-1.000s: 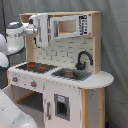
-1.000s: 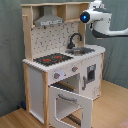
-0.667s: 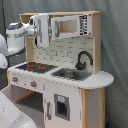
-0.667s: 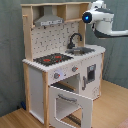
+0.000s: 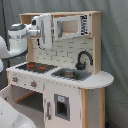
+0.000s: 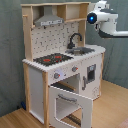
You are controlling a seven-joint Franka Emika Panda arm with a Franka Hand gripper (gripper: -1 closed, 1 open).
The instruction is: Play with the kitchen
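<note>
Only the gripper has moved, slightly sideways: gripper, its state impossible to tell, hovers at upper left before the kitchen hood; oven door hangs open.

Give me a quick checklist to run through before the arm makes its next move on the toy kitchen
1. Oven door position: hanging open at the front in the second exterior view, ok to note, may block low approaches.
2. Hob surface: nothing on it, ok.
3. Sink and faucet: faucet upright beside the basin; basin contents cannot tell.
4. Gripper: up at the hood level of the kitchen; contact cannot tell.
5. Gripper fingers: cannot tell.
6. Microwave door on the upper shelf: looks open.
</note>
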